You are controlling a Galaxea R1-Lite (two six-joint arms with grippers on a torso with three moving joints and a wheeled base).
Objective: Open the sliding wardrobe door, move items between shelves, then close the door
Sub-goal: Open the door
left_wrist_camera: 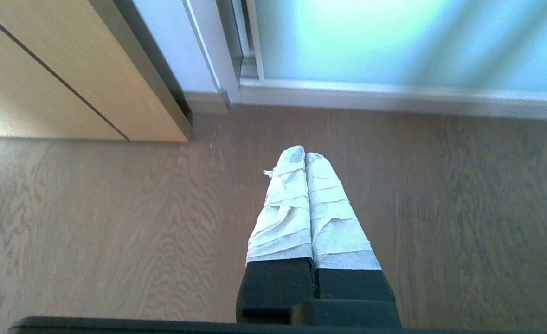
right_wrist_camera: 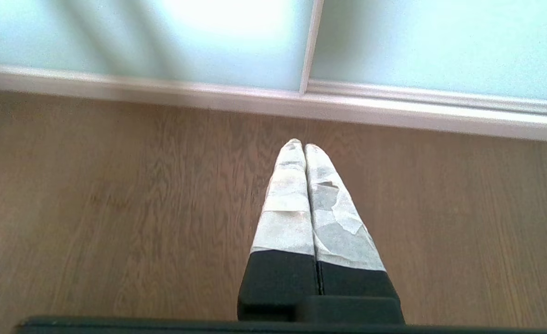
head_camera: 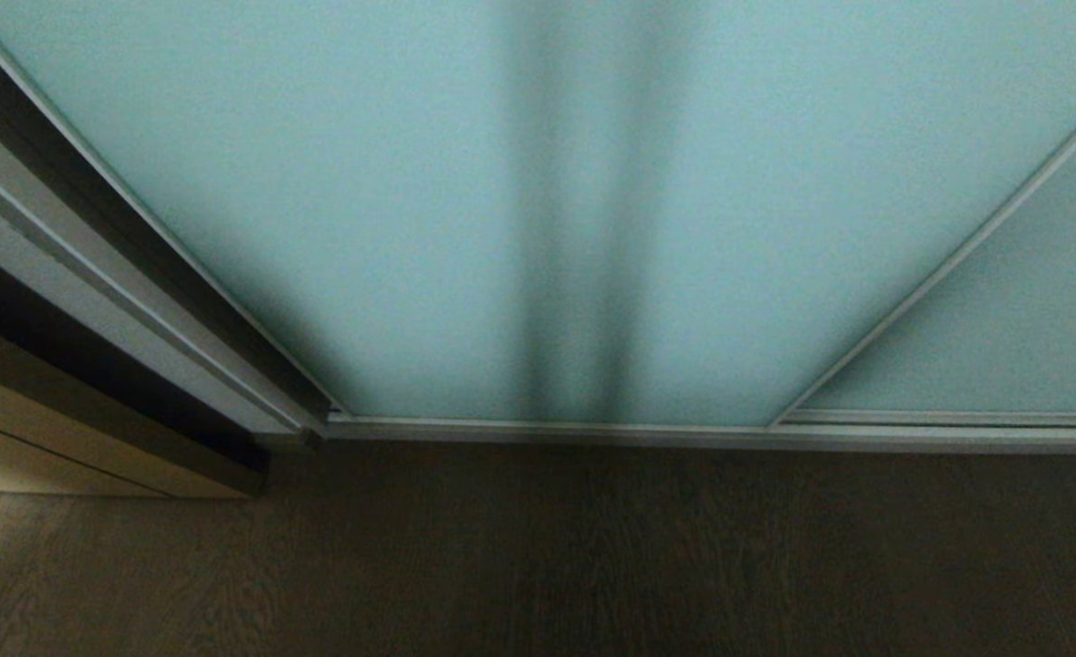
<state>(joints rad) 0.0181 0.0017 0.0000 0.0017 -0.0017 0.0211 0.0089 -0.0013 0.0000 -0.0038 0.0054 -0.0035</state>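
The sliding wardrobe door [head_camera: 464,182] is a frosted pale blue-green glass panel in a slim silver frame, filling most of the head view and standing shut down to its bottom rail. It also shows in the left wrist view as the sliding wardrobe door [left_wrist_camera: 394,41] and in the right wrist view as the sliding wardrobe door [right_wrist_camera: 162,37]. My left gripper [left_wrist_camera: 305,155] hangs over the wood floor short of the door, its taped fingers pressed together with nothing in them. My right gripper [right_wrist_camera: 299,144] hangs the same way, shut and empty. The items and the shelves are hidden behind the glass.
A second glass panel [head_camera: 1012,319] overlaps the door on the right. A beige wooden cabinet front [head_camera: 36,438] stands at the left beside the grey wardrobe side frame [head_camera: 63,265]. Brown wood-grain floor [head_camera: 592,557] runs in front of the bottom rail.
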